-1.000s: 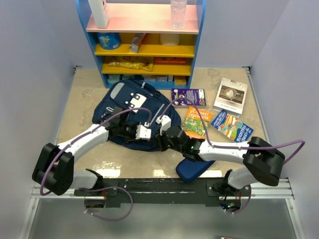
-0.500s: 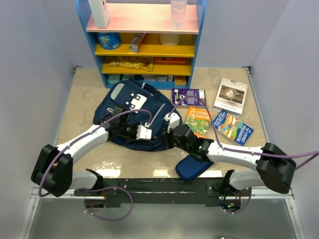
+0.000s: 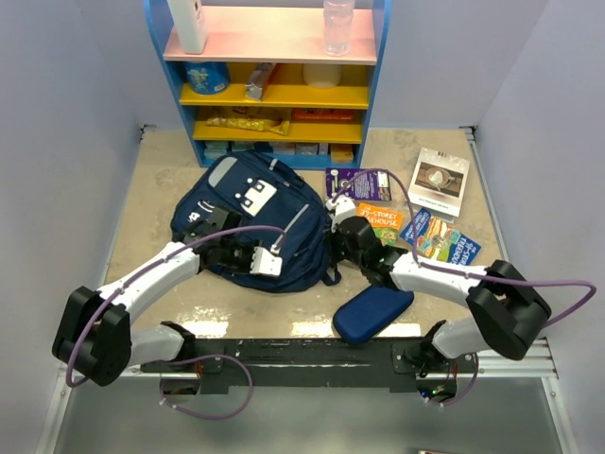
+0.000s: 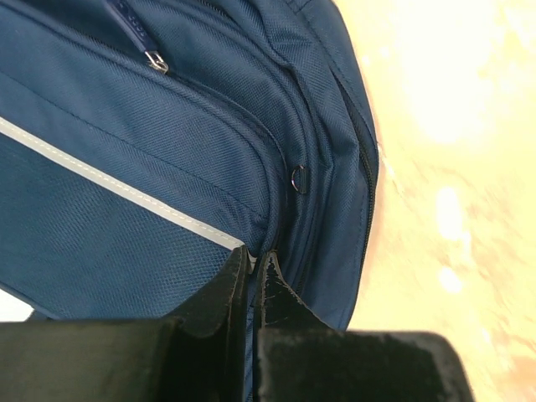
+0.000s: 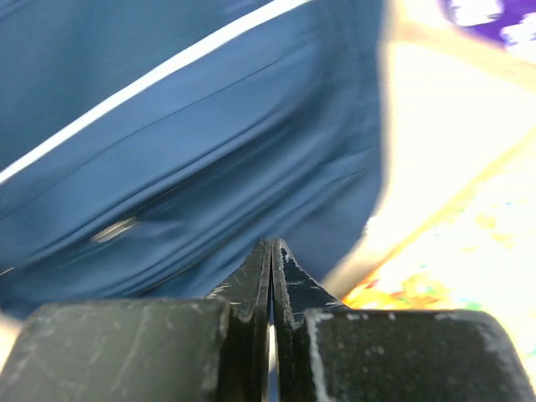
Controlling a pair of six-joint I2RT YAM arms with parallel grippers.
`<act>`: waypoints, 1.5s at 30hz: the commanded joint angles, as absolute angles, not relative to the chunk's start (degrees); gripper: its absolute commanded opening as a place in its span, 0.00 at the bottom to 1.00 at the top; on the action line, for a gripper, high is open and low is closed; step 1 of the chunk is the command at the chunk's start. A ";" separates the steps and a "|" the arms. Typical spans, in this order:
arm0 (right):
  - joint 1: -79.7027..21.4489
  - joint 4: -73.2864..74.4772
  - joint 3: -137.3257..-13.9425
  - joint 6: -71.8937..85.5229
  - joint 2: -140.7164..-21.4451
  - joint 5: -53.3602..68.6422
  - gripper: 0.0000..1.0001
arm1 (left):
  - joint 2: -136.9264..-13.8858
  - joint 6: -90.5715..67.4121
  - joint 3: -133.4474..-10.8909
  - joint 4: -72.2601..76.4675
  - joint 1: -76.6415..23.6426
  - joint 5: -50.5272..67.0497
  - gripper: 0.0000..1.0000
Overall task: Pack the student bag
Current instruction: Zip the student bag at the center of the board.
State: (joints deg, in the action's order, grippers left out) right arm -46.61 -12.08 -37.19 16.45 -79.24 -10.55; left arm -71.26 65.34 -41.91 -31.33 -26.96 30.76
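Your left fingers [image 4: 219, 295] pinched shut on the front-pocket seam of the large navy fabric backpack [image 3: 248, 216]. Your right fingers [image 5: 249, 286], closed and empty, swung up its right side. The backpack lay left of mid-tabletop [image 3: 156, 194], apparently zipped, so packing hadn't begun.

The student bag [image 4: 167, 126] is navy woven cloth, matt, with a coarse visible weave. The pale stripe [image 4: 117, 186] across it looks smoother. Its small ring [image 4: 300, 178] and zip pull [image 4: 155, 61] are shiny metal. The fingers [image 4: 211, 303] of my left gripper [image 4: 251, 261] are matt black and rough. My right gripper [image 5: 272, 244] shows pale scratches. The tabletop [image 4: 452, 167] is mottled beige and glossy. The books [image 3: 438, 241] near its right edge have glossy paper covers.
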 commanded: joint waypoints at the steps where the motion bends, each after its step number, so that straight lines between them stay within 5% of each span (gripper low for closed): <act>1: -41.58 -12.83 -42.18 12.40 -81.21 -12.48 0.00 | -68.82 70.21 -41.48 -42.53 -26.37 27.77 0.00; 9: -41.22 -15.37 -43.69 11.87 -82.36 -1.34 0.02 | -67.06 68.91 -43.33 -44.49 -26.19 26.28 0.00; 13: -46.04 -17.05 -40.96 3.90 -80.16 2.98 0.40 | -67.15 63.30 -45.78 -39.73 -23.91 28.73 0.00; 16: -48.59 -20.12 -37.80 -4.35 -79.10 6.50 0.47 | -67.33 60.83 -49.30 -39.46 -20.75 32.51 0.00; 45: -49.31 -22.94 -47.72 -25.93 -92.46 14.32 0.52 | -65.30 65.04 -50.71 -47.02 -18.28 36.04 0.00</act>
